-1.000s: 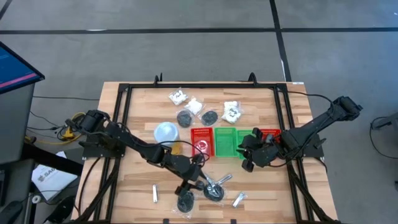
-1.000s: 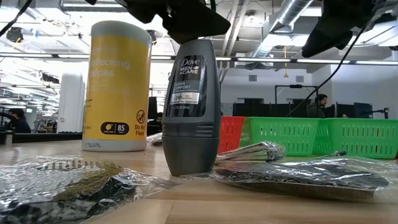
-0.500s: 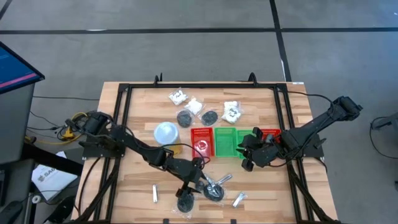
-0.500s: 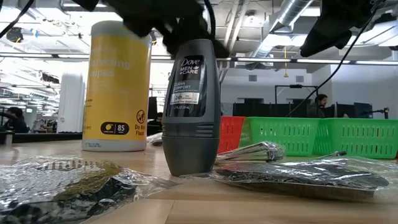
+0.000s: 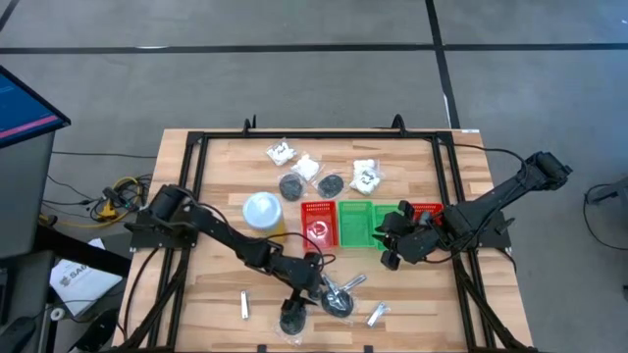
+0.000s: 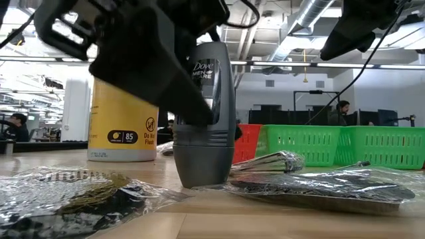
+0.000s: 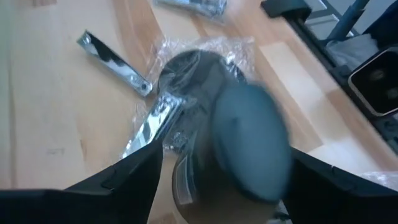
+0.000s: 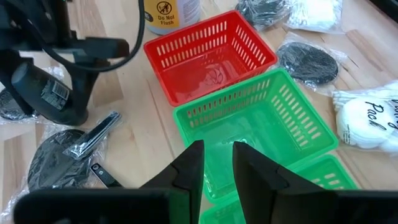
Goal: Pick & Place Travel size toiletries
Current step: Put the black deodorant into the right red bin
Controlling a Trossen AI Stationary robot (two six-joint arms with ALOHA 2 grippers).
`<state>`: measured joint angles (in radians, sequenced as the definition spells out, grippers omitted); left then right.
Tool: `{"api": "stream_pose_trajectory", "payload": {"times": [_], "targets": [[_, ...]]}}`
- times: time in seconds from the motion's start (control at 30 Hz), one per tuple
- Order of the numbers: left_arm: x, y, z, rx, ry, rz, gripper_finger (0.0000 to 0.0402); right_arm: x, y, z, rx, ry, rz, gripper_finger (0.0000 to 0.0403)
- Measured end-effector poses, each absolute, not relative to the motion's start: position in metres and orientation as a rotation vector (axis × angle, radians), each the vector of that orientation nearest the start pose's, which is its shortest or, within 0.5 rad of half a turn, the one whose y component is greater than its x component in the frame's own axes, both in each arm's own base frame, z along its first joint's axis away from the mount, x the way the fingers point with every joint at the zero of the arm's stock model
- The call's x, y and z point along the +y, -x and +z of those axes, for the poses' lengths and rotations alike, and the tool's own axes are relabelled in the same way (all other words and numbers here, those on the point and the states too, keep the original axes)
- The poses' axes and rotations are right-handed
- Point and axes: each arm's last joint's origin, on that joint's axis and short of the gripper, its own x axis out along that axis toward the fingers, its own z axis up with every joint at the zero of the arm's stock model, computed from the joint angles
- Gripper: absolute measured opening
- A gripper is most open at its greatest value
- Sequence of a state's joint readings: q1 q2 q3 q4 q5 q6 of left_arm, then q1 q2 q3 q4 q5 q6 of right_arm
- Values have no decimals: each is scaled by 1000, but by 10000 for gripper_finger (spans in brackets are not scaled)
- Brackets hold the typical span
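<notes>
A dark grey roll-on deodorant [image 6: 209, 133] stands upright on the table near its front edge. My left gripper [image 7: 225, 158] is open, slants down over it, and has one finger on each side of its upper part. Around it, wrapped dark discs [image 5: 337, 302] and silvery nail clippers lie flat. White packets [image 5: 366, 176] and more discs [image 5: 292, 184] lie at the far side. My right gripper [image 8: 217, 165] hovers above the green bin [image 8: 255, 130], with a narrow gap between its fingers and nothing in it.
A tall yellow canister with a white lid [image 5: 262, 209] stands left of the red bin [image 5: 319, 226]. Beside that bin comes the green bin [image 5: 355, 224], and more bins sit under the right arm. A black frame [image 5: 196, 147] runs around the tabletop.
My left gripper has come down from above the deodorant, a little toward the table's near edge, until its fingers stand on either side of the upper part. The deodorant has stayed upright in place.
</notes>
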<state>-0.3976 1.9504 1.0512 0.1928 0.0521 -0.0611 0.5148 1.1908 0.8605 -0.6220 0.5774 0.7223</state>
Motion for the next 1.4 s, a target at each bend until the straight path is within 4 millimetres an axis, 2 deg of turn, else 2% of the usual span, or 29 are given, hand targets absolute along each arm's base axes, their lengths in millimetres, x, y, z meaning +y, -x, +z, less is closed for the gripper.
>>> {"api": "stream_pose_trajectory", "payload": {"times": [0.27,0.5,1.17,1.4], "targets": [[-153,-361,128,712,-64,-408,268,98,-205,251,732,-190,-338,76],[-153,-361,128,708,-63,-409,177,98,-205,251,732,-190,-338,76],[-152,-362,130,708,-29,-395,174,98,-206,249,741,-183,-341,76],[-151,-359,160,629,1,-393,174,99,-207,249,735,-187,-339,76]]}}
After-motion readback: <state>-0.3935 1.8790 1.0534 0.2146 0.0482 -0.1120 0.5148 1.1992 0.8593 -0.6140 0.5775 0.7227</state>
